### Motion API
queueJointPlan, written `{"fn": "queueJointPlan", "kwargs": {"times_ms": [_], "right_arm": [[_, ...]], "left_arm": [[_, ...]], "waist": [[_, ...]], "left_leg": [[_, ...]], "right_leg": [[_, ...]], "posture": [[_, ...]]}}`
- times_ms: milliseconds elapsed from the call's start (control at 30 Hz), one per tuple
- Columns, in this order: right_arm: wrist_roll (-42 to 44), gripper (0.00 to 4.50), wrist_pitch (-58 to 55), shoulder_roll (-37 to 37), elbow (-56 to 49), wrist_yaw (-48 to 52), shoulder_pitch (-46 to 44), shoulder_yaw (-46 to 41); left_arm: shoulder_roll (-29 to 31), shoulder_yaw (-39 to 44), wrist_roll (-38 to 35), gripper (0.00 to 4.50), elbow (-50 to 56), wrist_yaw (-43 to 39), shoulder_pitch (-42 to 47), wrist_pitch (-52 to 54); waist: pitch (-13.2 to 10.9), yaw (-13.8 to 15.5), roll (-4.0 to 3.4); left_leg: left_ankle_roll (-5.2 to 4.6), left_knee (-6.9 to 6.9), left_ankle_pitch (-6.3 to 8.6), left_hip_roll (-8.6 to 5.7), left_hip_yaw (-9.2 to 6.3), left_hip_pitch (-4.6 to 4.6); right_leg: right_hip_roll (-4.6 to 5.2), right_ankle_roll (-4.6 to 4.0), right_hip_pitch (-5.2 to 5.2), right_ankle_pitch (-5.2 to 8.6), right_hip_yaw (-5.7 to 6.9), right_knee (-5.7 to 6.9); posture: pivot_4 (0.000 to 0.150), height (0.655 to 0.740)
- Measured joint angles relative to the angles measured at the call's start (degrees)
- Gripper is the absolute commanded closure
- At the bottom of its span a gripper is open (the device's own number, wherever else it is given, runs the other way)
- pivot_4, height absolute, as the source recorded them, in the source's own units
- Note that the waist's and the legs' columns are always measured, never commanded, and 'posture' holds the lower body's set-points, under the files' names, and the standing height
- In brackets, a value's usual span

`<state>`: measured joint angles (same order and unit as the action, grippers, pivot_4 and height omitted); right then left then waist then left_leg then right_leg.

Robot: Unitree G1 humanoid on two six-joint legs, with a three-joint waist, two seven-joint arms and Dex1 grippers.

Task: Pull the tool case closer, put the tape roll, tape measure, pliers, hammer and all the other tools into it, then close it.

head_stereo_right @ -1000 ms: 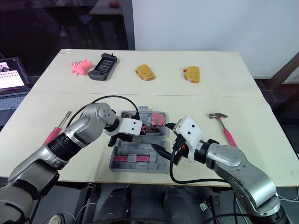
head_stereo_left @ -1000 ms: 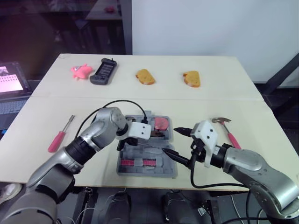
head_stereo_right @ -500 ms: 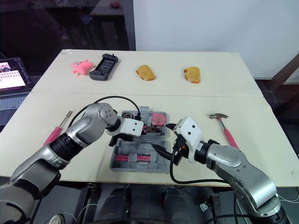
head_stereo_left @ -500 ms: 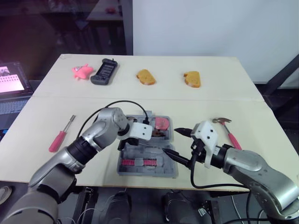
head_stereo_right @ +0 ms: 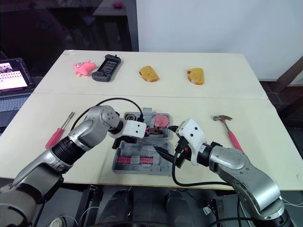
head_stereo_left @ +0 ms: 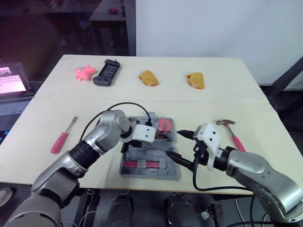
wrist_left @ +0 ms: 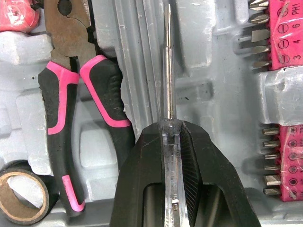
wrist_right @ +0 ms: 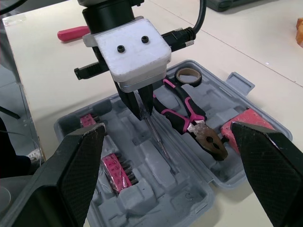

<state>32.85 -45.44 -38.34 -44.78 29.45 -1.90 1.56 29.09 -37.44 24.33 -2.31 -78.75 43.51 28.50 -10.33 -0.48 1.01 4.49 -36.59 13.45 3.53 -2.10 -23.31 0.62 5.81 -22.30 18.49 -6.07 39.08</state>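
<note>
The grey tool case (head_stereo_left: 173, 176) lies open near the table's front edge. In it rest the pink-handled pliers (wrist_left: 71, 90), a tape roll (wrist_left: 20, 197), a pink tape measure (head_stereo_left: 164, 125) and pink bit holders (wrist_left: 286, 28). My left gripper (wrist_left: 169, 142) is shut on a clear-handled screwdriver, whose steel shaft (wrist_left: 167, 71) lies along a groove in the case beside the pliers. My right gripper (head_stereo_left: 181, 145) stands wide open at the case's right edge, holding nothing. A pink-handled hammer (head_stereo_left: 232, 133) lies on the table right of the case. A red-handled screwdriver (head_stereo_left: 61, 138) lies to the left.
Along the far side of the table sit a pink toy (head_stereo_left: 84, 72), a black handheld device (head_stereo_left: 105, 74) and two bread pieces (head_stereo_left: 147, 78) (head_stereo_left: 194, 80). A laptop (head_stereo_left: 10, 81) stands off the table's left edge. A black cable (head_stereo_left: 118, 106) loops over my left wrist.
</note>
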Motion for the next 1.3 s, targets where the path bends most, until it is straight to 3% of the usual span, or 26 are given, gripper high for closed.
{"fn": "queueJointPlan", "kwargs": {"times_ms": [600, 1300], "right_arm": [[0.0, 0.0, -0.1, 0.0, 0.0, 0.1, 0.0, 0.0], [0.0, 0.0, -0.1, 0.0, 0.0, 0.2, -0.2, 0.0]], "left_arm": [[-1.0, -0.2, 0.2, 4.49, 0.6, 0.7, -0.3, -0.3], [2.4, 0.0, 0.1, 4.49, 2.4, -0.2, -0.8, 0.0]], "waist": [[0.0, -0.6, 0.02], [0.0, -1.9, 0.04]], "left_leg": [[-0.03, 0.05, 0.02, 0.01, 0.0, 0.0], [-0.03, 0.18, 0.02, 0.03, 0.0, 0.02]], "right_leg": [[-0.02, 0.02, -0.07, 0.01, 0.0, 0.0], [-0.05, 0.03, -0.12, 0.02, -0.01, 0.0]], "posture": [[0.15, 0.74], [0.15, 0.74]]}}
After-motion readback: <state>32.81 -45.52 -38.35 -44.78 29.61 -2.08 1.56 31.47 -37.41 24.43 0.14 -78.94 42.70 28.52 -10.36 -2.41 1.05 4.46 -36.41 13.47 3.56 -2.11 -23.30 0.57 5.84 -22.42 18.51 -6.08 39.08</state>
